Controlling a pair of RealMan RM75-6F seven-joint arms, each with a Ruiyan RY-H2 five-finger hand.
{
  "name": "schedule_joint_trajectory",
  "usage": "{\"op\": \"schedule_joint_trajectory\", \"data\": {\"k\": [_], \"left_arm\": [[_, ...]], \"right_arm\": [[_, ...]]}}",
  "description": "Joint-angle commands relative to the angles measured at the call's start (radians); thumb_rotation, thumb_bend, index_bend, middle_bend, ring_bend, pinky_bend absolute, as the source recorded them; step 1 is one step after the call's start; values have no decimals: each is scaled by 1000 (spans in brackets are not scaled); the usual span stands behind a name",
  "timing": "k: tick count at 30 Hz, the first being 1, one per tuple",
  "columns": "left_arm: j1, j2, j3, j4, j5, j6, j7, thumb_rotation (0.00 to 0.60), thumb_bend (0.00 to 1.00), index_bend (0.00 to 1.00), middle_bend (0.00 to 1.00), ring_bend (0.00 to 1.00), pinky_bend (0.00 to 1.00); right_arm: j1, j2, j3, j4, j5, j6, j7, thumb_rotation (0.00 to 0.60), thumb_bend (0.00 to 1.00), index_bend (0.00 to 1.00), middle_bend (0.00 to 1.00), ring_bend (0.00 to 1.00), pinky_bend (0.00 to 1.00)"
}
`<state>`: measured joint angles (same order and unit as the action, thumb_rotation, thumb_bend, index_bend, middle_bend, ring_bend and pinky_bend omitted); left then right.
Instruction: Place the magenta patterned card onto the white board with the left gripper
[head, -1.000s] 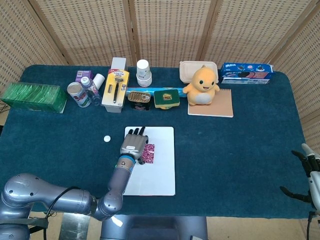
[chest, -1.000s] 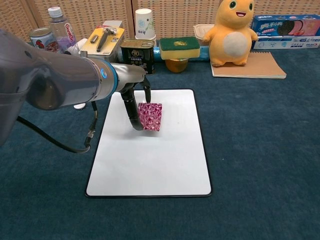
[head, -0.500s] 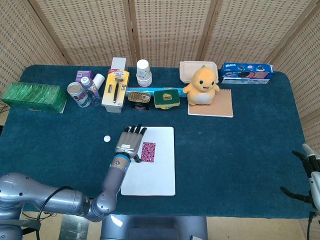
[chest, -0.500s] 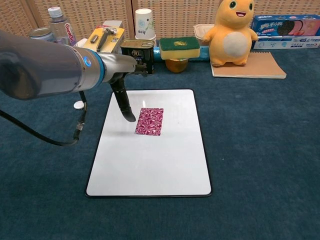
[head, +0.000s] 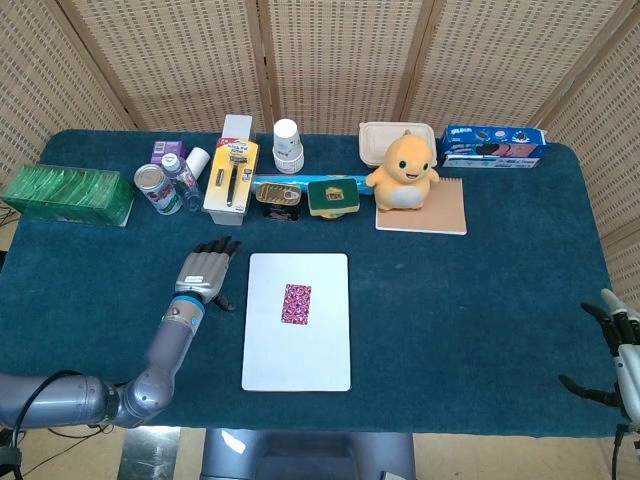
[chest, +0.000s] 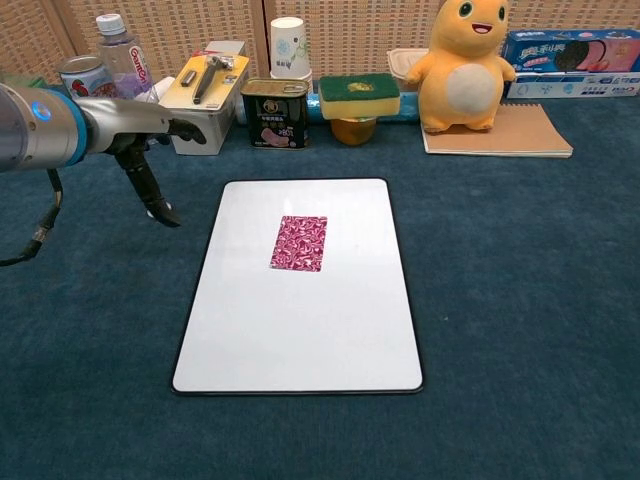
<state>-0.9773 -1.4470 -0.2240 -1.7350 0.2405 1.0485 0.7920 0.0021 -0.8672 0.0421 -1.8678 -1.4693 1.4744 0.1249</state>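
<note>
On the white board (chest: 300, 330) lies the magenta card (chest: 298, 243); both the head and chest views show the left hand's (head: 205, 270) spread, empty fingers (head: 222, 244).

To the right of your left hand (head: 204, 272) the cloth is bare up to the white board (head: 325, 350). Ahead of it stand a can (head: 153, 188) and a bottle (head: 180, 179).
</note>
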Motion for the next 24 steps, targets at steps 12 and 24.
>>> {"op": "schedule_joint_trajectory", "data": {"k": [12, 24], "left_arm": [[54, -41, 62, 175, 90, -69, -126, 600, 147, 329, 0, 0, 64], [52, -90, 67, 228, 92, -35, -115, 600, 157, 329, 0, 0, 64]], "right_arm": [[3, -3, 0, 2, 3, -5, -2, 600, 53, 121, 0, 0, 0], [3, -3, -4, -1, 0, -8, -5, 600, 53, 122, 0, 0, 0]]}}
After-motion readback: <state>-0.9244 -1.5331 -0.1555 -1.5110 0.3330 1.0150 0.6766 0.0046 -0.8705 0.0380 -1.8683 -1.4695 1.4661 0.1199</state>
